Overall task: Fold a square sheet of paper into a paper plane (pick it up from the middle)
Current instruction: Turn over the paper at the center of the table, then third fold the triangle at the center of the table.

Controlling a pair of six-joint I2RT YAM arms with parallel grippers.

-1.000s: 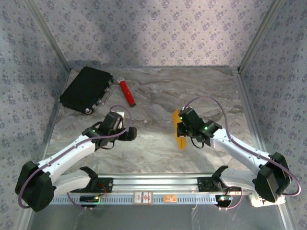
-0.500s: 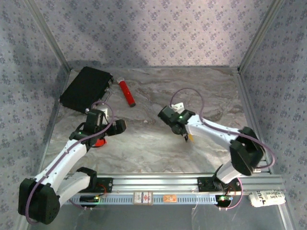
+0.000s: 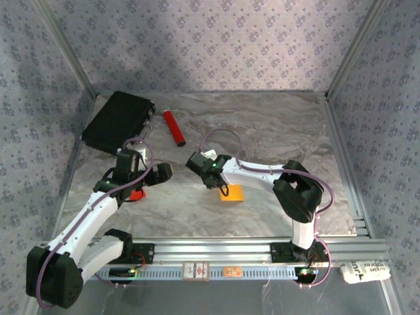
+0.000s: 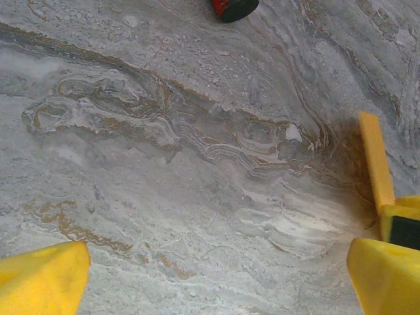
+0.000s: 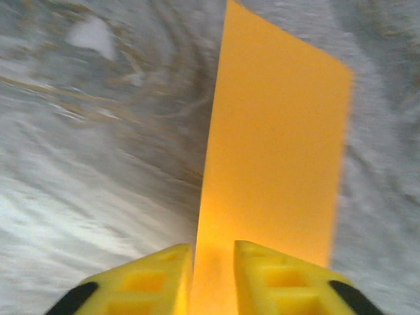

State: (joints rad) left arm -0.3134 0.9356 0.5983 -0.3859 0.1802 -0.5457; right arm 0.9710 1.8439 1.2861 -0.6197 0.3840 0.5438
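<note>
The square sheet of paper is orange-yellow, folded narrow, and lies on the marble table near the middle. In the right wrist view the paper stretches away from the fingers with a straight crease on its left. My right gripper is low at the sheet's left end. Its jaws stand slightly apart, with the paper's near end in the gap. My left gripper hovers over bare marble to the left. Its fingers are spread wide open with nothing between them.
A black case lies at the back left, and a red cylinder lies beside it. A small red block sits under the left arm. Metal frame rails border the table.
The right arm swung left and down, bringing the paper from upright in the air to flat on the table, and its jaws parted a little. The left arm pulled back leftwards.
</note>
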